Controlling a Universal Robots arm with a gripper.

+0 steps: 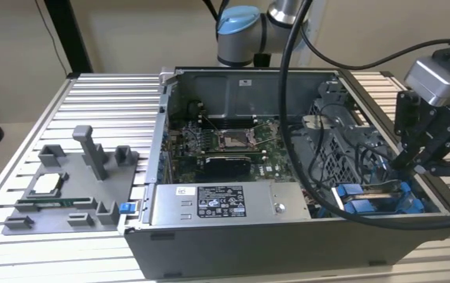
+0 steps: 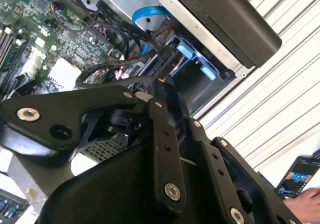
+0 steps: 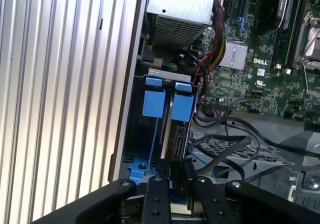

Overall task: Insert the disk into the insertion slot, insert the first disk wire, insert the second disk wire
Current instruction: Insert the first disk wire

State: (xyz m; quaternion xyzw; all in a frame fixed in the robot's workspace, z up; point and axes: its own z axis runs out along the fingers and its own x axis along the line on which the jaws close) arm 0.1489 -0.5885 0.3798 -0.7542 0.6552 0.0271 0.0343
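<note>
Disk (image 3: 170,134) in insertion slot (image 3: 137,129); end effector (image 3: 172,171) points down over it.

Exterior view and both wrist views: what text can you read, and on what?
Power-supply box label: print too small to read.
White sticker, exterior view: blurred.
Motherboard, white markings: "DELL".
Phone screen: unreadable.
</note>
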